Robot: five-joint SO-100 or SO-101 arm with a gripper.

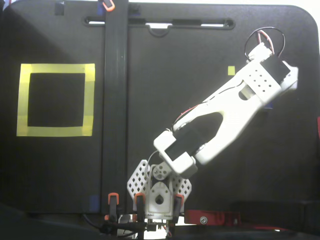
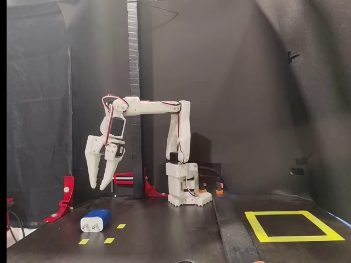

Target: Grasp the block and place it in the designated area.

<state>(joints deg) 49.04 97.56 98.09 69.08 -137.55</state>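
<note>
The block [image 2: 96, 220], a small dark blue cuboid with a pale pronged end, lies on the black table at the left of a fixed view taken from the side. My gripper [image 2: 97, 187] hangs open above it, fingers pointing down, a clear gap below the tips and nothing held. In a fixed view from above, the white wrist [image 1: 265, 80] covers the gripper, and only a sliver of blue shows at the wrist's edge. The designated area shows in both fixed views as a yellow tape frame [image 2: 288, 239] [image 1: 55, 68], far from the arm and with nothing inside it.
Small yellow markers [image 2: 121, 226] [image 1: 231, 70] lie around the block. A black vertical post [image 2: 133, 82] stands beside the arm base [image 2: 184, 189], and a dark strip [image 1: 115, 100] divides the table between block and frame. A red clamp [image 2: 64, 200] sits at far left.
</note>
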